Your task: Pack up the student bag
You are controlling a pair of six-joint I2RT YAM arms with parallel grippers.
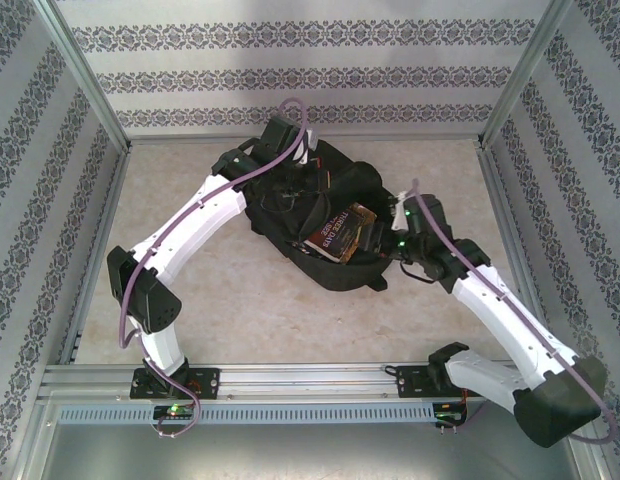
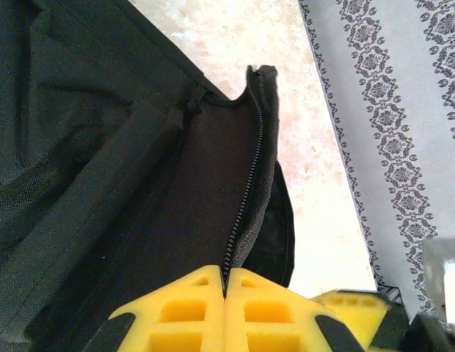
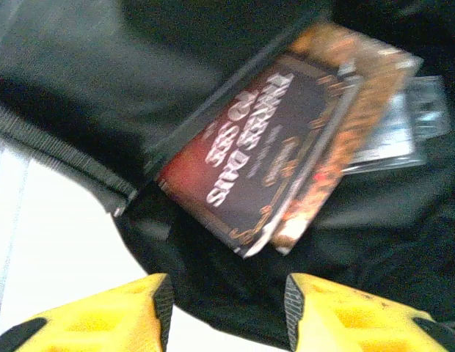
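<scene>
Patterned wallpaper lines three sides of a pale marbled counter, and in the top view the student bag lies near its centre, mouth open, long axis running from about 11 to 5 o'clock. A dark-covered book juts from the opening. The left claw sits at the bag's 11 o'clock end and the right claw at its 3 o'clock side, the nearer one to the book. From the left wrist, the left claw is pinched tight on the zipper edge of the student bag, lifting that lip off the counter. From the right wrist, the right claw stands partly spread and grips nothing. The book lies at its 12 o'clock, apart from the fingers, tilted from 7 to 1 o'clock and half inside the student bag. Seating the book deeper looks like the move to come.
</scene>
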